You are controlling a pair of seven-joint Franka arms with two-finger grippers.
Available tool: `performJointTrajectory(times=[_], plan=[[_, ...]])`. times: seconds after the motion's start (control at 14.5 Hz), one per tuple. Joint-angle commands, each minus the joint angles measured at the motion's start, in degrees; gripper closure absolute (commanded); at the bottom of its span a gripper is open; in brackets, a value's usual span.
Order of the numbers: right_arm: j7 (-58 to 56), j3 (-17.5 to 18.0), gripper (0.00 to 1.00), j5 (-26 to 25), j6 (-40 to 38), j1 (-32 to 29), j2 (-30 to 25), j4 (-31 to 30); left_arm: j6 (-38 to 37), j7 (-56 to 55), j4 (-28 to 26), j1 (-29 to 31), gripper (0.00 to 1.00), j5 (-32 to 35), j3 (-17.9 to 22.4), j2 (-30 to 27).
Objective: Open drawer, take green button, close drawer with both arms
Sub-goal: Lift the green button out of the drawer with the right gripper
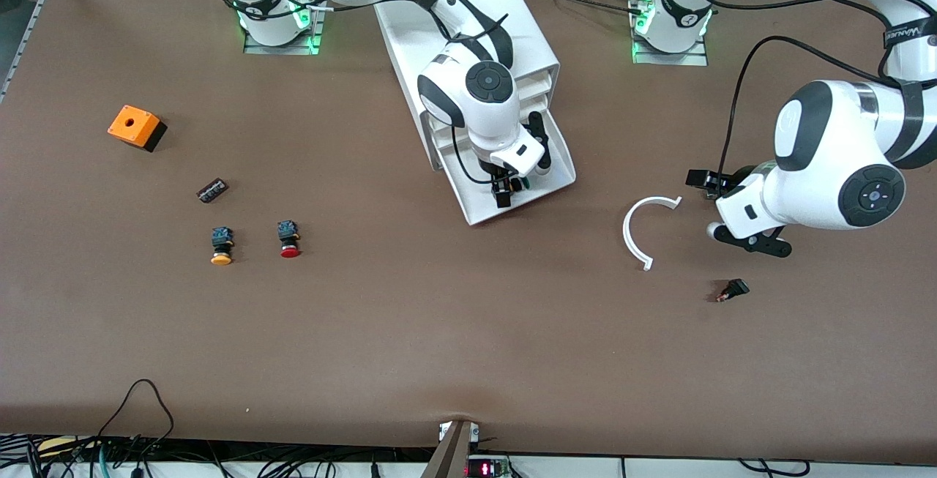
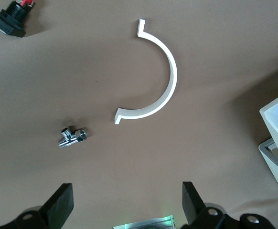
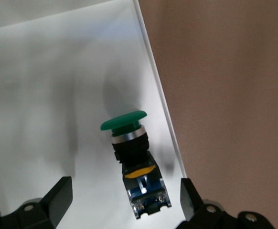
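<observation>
The lowest drawer [image 1: 562,159] of the white cabinet [image 1: 523,31] stands pulled out. The green-capped button [image 3: 129,143] lies on its side on the drawer's white floor [image 3: 43,95], close to one rim. My right gripper [image 1: 512,191] hangs low over the drawer, open, its fingers either side of the button's black-and-blue body, apart from it [image 3: 123,191]. In the front view the button is mostly hidden under that gripper. My left gripper [image 1: 704,206] is open and empty well above the table beside a white arc [image 1: 644,229], and it also shows in the left wrist view [image 2: 127,200].
The arc [image 2: 153,81], a small metal fitting [image 2: 72,137] and a black-and-red part [image 1: 732,290] lie toward the left arm's end. A yellow-capped button [image 1: 222,245], a red-capped button [image 1: 288,239], a black block [image 1: 212,190] and an orange box [image 1: 136,127] lie toward the right arm's end.
</observation>
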Motion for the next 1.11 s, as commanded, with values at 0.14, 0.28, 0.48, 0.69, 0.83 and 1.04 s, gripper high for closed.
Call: performJointTrajectory(times=[0.14,0.28,0.48,0.69,0.83,1.04], plan=[[0.1,-2.6,0.06,-0.6,0.5,2.5,1.0,0.9,-0.7,-0.8,0.1,-0.2,0.00,0.8,-0.2,0.5],[-0.1,-3.7,0.15,-0.5,0.5,3.4,1.0,1.0,-0.9,-0.6,-0.2,-0.2,0.00,0.8,-0.2,0.5],[-0.2,-3.9,0.24,-0.6,0.5,3.5,1.0,0.9,-1.1,-0.8,-0.2,-0.2,0.00,0.8,-0.2,0.5],[-0.6,-3.9,0.29,-0.7,0.5,3.5,1.1,0.9,-1.1,-0.9,-0.2,-0.2,0.00,0.8,-0.2,0.8],[-0.6,-3.9,0.32,-0.7,0.5,3.6,1.1,0.9,-1.1,-0.5,0.1,-0.2,0.00,0.8,-0.3,0.8],[-0.5,-3.9,0.41,-1.7,0.3,4.1,1.1,0.9,-1.3,-0.4,0.2,-0.4,0.00,0.8,-0.2,0.5]])
